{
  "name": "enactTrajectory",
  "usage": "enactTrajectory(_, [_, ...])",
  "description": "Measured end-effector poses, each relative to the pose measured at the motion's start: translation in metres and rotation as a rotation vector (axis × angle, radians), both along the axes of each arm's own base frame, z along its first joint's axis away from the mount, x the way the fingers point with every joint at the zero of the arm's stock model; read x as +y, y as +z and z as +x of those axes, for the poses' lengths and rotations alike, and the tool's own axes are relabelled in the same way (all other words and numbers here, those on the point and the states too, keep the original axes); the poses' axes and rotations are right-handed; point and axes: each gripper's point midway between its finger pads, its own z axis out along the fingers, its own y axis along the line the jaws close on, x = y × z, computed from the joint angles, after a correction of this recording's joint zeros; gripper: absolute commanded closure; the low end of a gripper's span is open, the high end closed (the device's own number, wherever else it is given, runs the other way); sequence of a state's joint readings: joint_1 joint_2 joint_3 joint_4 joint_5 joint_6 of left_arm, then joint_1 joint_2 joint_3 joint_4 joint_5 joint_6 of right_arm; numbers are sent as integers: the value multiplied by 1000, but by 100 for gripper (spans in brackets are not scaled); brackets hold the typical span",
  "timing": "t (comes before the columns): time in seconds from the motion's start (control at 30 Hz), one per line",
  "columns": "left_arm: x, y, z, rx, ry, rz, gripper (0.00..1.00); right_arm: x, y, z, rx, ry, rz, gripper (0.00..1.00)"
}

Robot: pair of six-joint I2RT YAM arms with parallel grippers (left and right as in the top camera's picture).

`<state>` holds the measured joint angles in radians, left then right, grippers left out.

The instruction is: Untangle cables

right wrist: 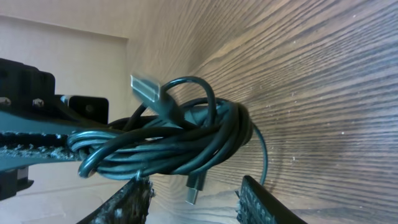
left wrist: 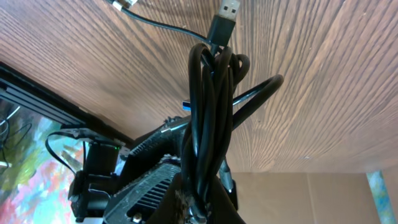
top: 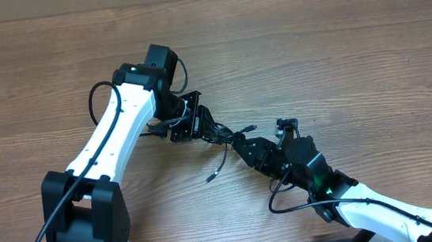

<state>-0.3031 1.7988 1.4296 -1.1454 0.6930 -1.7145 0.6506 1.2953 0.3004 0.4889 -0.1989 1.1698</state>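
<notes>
The cables [top: 216, 134] are a tight bundle of thin, smooth black cords, wound into a long skein. They hang in the air just above the wood-grain desk [top: 336, 46], near its middle. From overhead the bundle's long axis runs from upper left to lower right, bridging the two grippers.

The left gripper [top: 188, 124] is clamped on the upper-left end of the bundle. In the left wrist view the cords [left wrist: 208, 112] rise straight up from between its jaws [left wrist: 193, 200]. There they end in a flat rectangular USB plug [left wrist: 228, 9] with a silver metal tip that points away from the gripper.

The right gripper [top: 244, 146] sits at the bundle's lower-right end with its fingers spread apart. In its own view the coil [right wrist: 180, 146] lies crosswise above the gap [right wrist: 194, 200] between the two rough, dark fingers [right wrist: 134, 202]. Whether they touch the cords cannot be told.

A silver plug [right wrist: 146, 87] sticks out to the upper left of the coil, and a smaller plug [right wrist: 194, 194] dangles below it. One loose strand [top: 217, 167] trails off the bundle toward the desk's near edge.
</notes>
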Motion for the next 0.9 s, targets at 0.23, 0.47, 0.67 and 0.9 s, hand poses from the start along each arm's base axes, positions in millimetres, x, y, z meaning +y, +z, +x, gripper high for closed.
enactTrajectory(0.23, [-15,2,-10,24,-20,-8,96,5,-1,-4,48,-10,35,65])
enactTrajectory(0.47, [-34,5,-20,43,-45,-34,96,2,-9,-5,80,-32,21,96])
enactTrajectory(0.67, [-34,5,1,-138,-138,-71,96,9,-8,-14,89,33,30,96])
enactTrajectory(0.9, [-4,2,50,-448,-248,-33,96,27,-16,-60,134,327,20,96])
